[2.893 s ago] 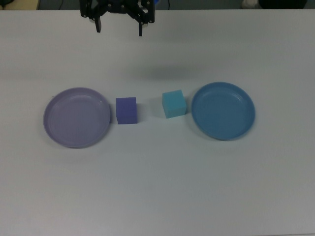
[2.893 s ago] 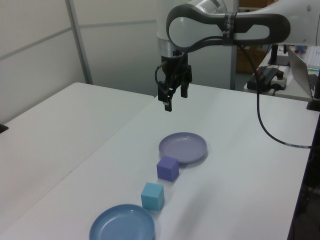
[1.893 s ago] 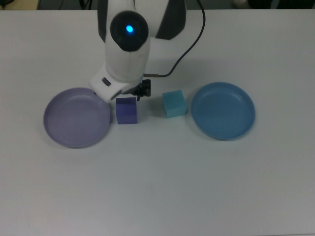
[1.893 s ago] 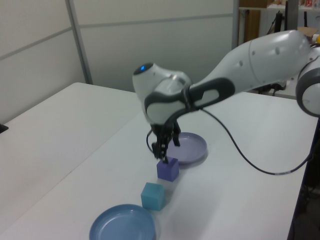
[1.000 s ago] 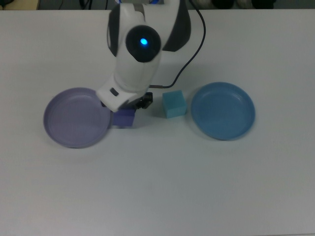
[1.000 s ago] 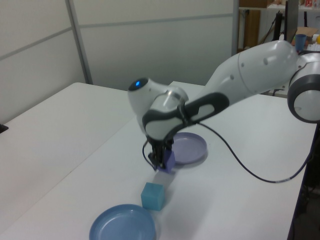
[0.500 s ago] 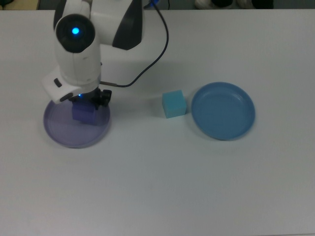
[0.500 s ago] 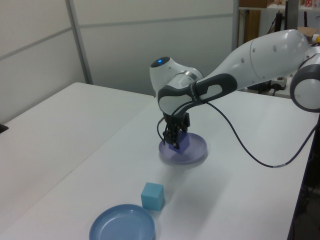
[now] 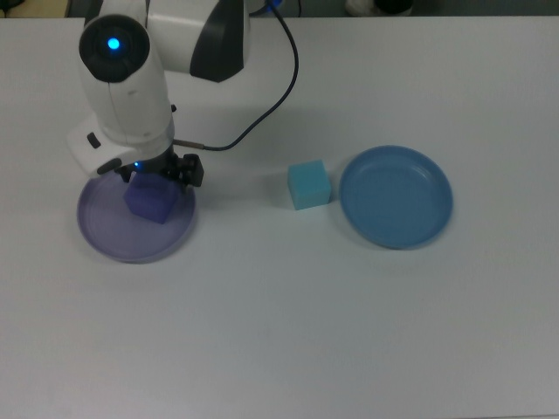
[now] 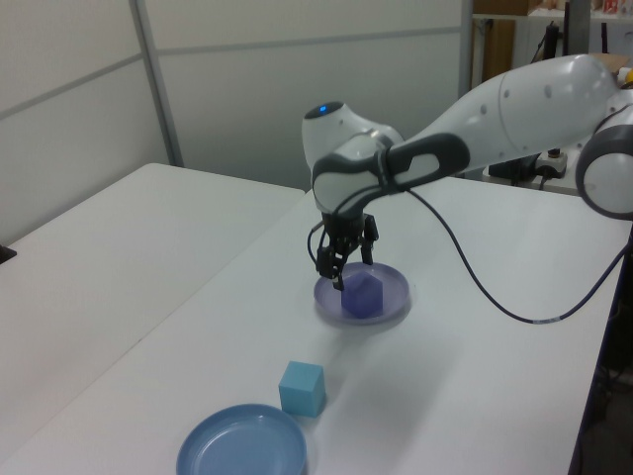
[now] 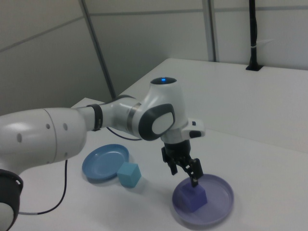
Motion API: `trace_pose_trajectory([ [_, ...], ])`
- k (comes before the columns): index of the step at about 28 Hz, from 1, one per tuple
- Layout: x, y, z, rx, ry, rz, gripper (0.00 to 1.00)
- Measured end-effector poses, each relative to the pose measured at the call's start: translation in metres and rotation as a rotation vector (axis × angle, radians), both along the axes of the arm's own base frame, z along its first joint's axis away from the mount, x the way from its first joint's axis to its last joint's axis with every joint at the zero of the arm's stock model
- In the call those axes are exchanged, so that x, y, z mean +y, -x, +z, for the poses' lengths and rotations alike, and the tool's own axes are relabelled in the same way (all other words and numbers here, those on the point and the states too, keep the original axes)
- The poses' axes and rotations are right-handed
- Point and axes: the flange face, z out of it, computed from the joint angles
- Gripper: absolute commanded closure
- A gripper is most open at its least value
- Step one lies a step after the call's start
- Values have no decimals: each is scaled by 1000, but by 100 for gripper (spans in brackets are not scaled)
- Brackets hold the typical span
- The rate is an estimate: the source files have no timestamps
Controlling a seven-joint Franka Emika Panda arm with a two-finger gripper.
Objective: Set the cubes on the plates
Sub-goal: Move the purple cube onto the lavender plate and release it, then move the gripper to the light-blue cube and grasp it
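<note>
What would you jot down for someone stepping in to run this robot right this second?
Gripper: open, holding nothing, just above the purple-blue cube.
Purple-blue cube: resting inside the lavender plate, released.
Teal cube: on the table, beside the blue plate at the top view's left of it, not on it.
Done: first cube placed.
Left: lift clear, pick up the teal cube and set it on the blue plate, which holds nothing.

Lab: white table [image 10: 148, 247], partition walls [image 10: 247, 89], robot arm [image 10: 475, 119].
</note>
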Motion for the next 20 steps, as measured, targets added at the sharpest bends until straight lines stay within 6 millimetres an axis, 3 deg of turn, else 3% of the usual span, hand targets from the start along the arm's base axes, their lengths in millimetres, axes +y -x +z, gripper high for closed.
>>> trace_pose_trajectory([
  [4,30,9,21,38,-39,30,0],
  [8,99,13,27,44,-59,130,0],
  [9,125,15,24,48,-62,168,0],
  [14,202,21,3,44,-68,283,0],
  [19,241,25,-26,60,-62,346,1],
  [20,244,25,-31,64,-57,353,6],
])
